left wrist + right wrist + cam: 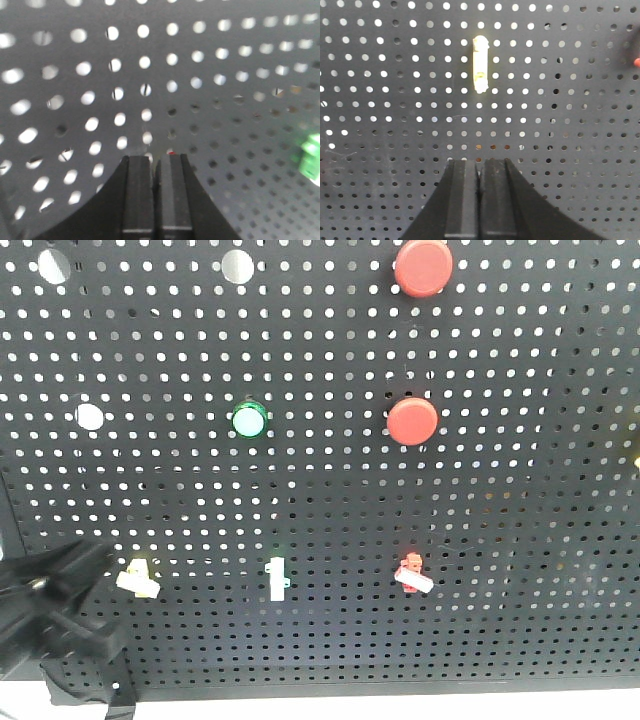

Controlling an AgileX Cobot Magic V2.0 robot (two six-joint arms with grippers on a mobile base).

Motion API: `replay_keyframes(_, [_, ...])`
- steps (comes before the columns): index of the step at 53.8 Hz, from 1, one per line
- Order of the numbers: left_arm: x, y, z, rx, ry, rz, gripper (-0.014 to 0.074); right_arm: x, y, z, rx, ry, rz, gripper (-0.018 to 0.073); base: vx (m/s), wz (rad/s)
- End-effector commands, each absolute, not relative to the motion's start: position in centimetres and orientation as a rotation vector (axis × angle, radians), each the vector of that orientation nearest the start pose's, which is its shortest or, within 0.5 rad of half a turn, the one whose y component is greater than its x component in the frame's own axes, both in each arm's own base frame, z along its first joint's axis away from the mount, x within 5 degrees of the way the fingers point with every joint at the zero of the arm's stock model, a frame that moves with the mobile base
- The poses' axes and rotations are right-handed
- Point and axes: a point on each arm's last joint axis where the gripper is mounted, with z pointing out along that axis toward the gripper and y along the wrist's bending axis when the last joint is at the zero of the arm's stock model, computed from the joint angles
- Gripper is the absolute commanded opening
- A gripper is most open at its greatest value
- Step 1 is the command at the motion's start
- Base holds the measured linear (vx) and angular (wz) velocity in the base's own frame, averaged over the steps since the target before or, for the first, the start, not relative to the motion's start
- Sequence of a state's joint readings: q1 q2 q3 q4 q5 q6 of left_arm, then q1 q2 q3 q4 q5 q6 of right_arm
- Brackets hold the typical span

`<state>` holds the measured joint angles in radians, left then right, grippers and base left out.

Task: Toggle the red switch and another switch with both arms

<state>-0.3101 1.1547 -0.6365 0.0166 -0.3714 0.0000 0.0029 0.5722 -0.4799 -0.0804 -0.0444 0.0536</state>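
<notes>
Below, red switch [411, 571], yellow switch [137, 578], left claw [156, 165], right claw [480, 169], closed.

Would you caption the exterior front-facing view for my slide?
Left gripper beside pale yellow switch; red switch untouched on the pegboard.

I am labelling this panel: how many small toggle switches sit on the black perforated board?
3, in one low row: pale yellow toggle at left, upright white toggle in the middle, red-based toggle at right. The black robot arm, lower left, may hide more.
</notes>
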Motion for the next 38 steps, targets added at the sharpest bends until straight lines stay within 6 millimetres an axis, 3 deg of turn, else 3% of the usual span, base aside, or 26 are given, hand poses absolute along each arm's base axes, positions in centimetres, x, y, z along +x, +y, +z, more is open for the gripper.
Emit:
replay_keyframes(1, [24.0, -7.9, 32.7, 0.243, 1.49, -0.257, 0.0002, 12.5, 0.1, 35.3, -0.036, 1.411, -0.026, -0.0005, 0.0, 0.0])
replay_keyframes(14, [24.9, -8.2, 31.7, 0.247, 1.506, -0.256, 0.0002, 12.5, 0.1, 35.2, -0.036, 1.414, -0.026, -0.0005, 0.0, 0.0])
replay_keyframes(38, [24.7, -8.1, 29.9, 0.251, 1.629, -0.25, 0.0002, 12.5, 0.1, 35.2, -0.036, 1.414, -0.026, -0.0005, 0.0, 0.0])
